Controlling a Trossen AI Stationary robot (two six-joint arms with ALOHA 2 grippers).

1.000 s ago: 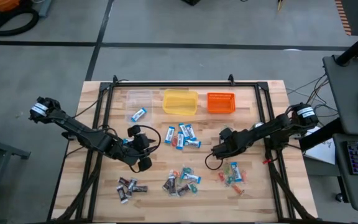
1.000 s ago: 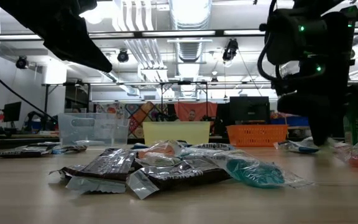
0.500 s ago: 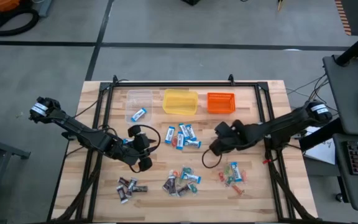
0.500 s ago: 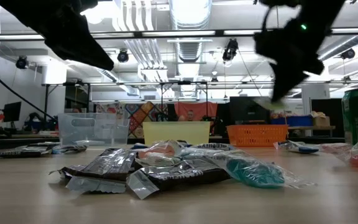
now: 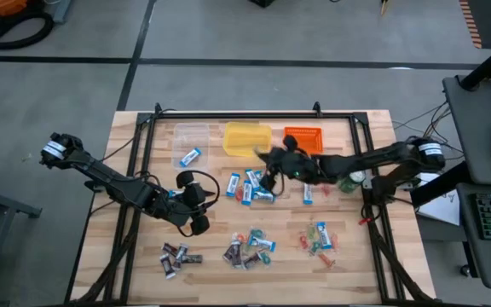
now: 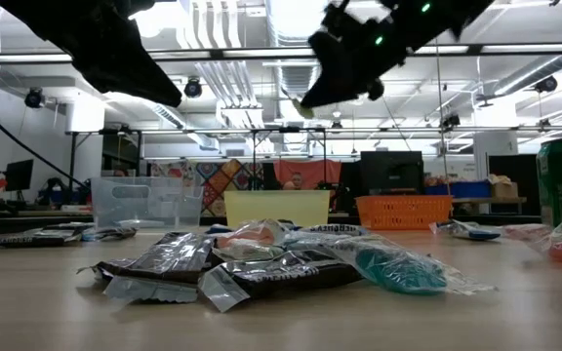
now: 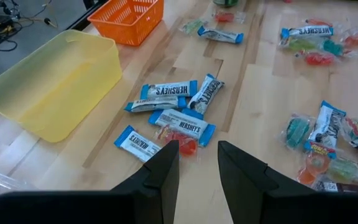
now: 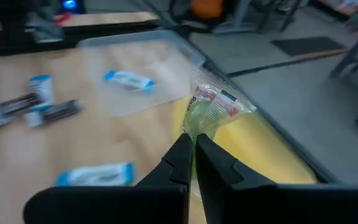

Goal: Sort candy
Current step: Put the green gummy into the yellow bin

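my right claw [image 8: 190,144] hangs over the near edge of the yellow tub [image 5: 246,139], pinched shut on a small green candy [image 8: 209,114] whose crinkled wrapper sticks up past my fingertips toward the tub. the orange basket [image 5: 303,140] stands just right of the tub, the clear tub [image 5: 190,135] left of it with one blue-and-white bar [image 5: 190,157] inside, lying slantwise. more blue bars [image 5: 250,186] lie scattered below my arm. my left claw [image 7: 197,168] waits low at the left, fingers slightly parted, holding nothing.

Candy [image 5: 247,249] before three tubs [image 5: 246,139].
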